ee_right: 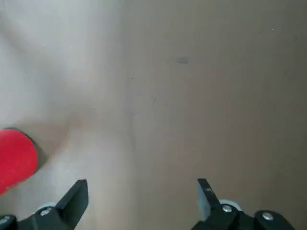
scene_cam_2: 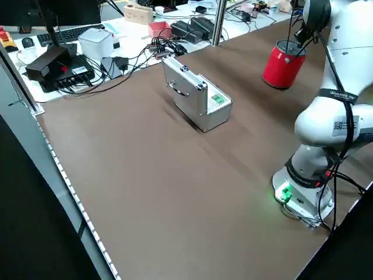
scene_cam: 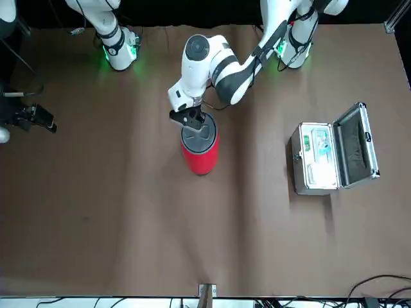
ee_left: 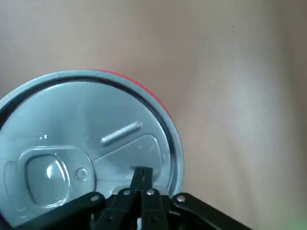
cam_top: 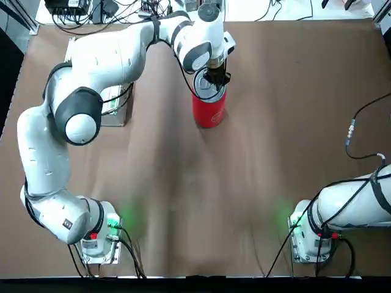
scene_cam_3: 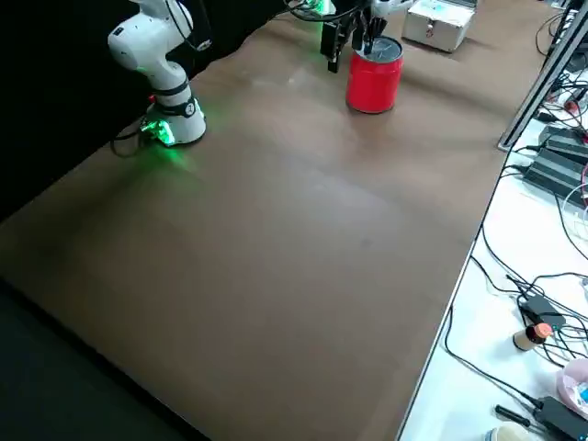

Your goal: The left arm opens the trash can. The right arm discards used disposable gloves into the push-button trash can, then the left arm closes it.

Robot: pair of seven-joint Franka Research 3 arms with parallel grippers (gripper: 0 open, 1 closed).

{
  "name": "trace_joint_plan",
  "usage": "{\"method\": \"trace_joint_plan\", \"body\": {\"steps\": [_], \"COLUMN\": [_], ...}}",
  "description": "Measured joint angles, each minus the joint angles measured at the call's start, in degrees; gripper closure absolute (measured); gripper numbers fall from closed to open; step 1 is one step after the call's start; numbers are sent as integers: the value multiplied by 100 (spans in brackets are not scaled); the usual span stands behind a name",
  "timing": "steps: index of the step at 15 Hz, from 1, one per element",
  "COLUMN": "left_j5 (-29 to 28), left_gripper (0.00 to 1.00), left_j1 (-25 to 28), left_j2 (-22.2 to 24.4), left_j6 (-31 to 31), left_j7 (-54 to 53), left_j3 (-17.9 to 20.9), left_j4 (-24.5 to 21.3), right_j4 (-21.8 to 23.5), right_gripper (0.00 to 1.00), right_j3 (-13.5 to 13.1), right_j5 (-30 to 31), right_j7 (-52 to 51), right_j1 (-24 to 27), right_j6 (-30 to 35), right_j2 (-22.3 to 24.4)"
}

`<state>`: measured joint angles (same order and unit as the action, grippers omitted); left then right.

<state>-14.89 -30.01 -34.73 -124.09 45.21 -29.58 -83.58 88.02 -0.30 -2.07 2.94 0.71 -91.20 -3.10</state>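
One gripper [ee_left: 142, 173], the left, points down over the lid [ee_left: 91, 139].

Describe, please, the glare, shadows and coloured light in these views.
Left wrist view: small bright glints on the lid. Front view: shadow beside the metal box. Top view: green glow by both arm bases, pale sheen down mid-table. Right wrist view: shadow beside the red can.

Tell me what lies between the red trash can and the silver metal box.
Only bare brown tabletop separates the trash can from the silver box, as the front view shows. The left gripper is over the can's lid.
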Motion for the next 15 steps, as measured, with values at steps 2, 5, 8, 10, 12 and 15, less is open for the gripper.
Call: {"method": "trace_joint_plan", "body": {"steps": [2, 5, 8, 10, 12, 15], "left_j5": [-5, -26, -51, -69, -75, -81], "left_gripper": [99, 99, 99, 99, 99, 99], "left_j1": [-18, -87, -138, -145, -143, -137], "left_j2": [1, 1, 2, 2, 2, 1], "left_j6": [50, 206, 284, 293, 294, 294], "left_j7": [13, 18, 27, 29, 29, 29], "left_j3": [0, -1, 0, 1, 9, 30], "left_j4": [13, 64, 88, 90, 93, 98], "right_j4": [1, 4, 8, 9, 9, 9], "right_gripper": [1, 1, 0, 0, 0, 0], "right_j3": [0, 0, 0, 0, 0, 1], "right_j5": [0, 0, 0, 0, 0, 0], "right_j7": [0, 0, 0, 0, 0, 0], "right_j1": [0, 0, 0, 0, -1, -1], "right_j6": [1, 1, 1, 1, 1, 2], "right_j2": [0, 0, 0, 0, 0, 0]}}
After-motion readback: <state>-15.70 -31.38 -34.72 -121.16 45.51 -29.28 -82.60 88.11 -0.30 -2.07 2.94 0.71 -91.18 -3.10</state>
